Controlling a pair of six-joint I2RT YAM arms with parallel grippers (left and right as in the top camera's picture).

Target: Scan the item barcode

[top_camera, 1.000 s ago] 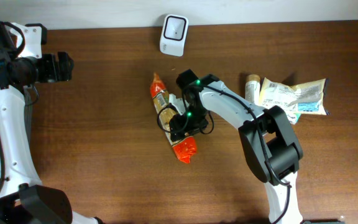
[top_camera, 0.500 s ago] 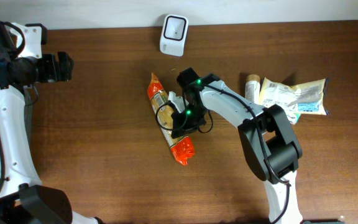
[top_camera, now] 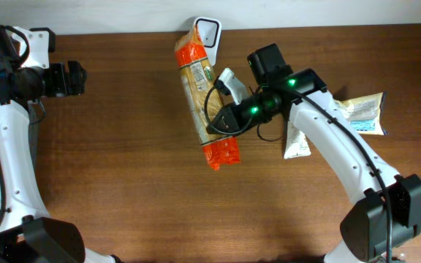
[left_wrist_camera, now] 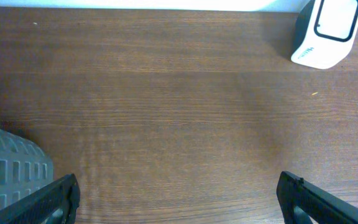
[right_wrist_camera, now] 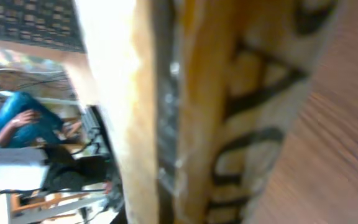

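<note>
**A:** Any containers?

**B:** One, maybe. A gray slotted basket (left_wrist_camera: 5, 171) shows only a corner, just beside one finger of the left gripper (left_wrist_camera: 178, 183). Its inside is out of frame, so I cannot tell what it holds.

**A:** And the packet?

**B:** The right gripper (top_camera: 221, 126) is clamped across the packet (top_camera: 196, 88), near one orange end. That short orange end sticks out just past the fingers. The long beige body runs away from them to the other orange end. In the overhead view that far end overlaps the white scanner (top_camera: 210, 31). I cannot tell whether they touch.

**A:** The left one?

**B:** Its jaws are spread wide with nothing between them, only bare table (left_wrist_camera: 166, 93) ahead. It is well apart from the packet.

**A:** What differs between views?

**B:** Only the overhead shows the grip and the packet's full length. It also shows a bag (top_camera: 360, 113) and a white pouch (top_camera: 297, 140) behind the right arm. The left wrist view shows the scanner far ahead and off to one side, plus the basket. The right wrist view is a blur of beige wrapper and dark lettering close to the lens, with no barcode legible.
</note>
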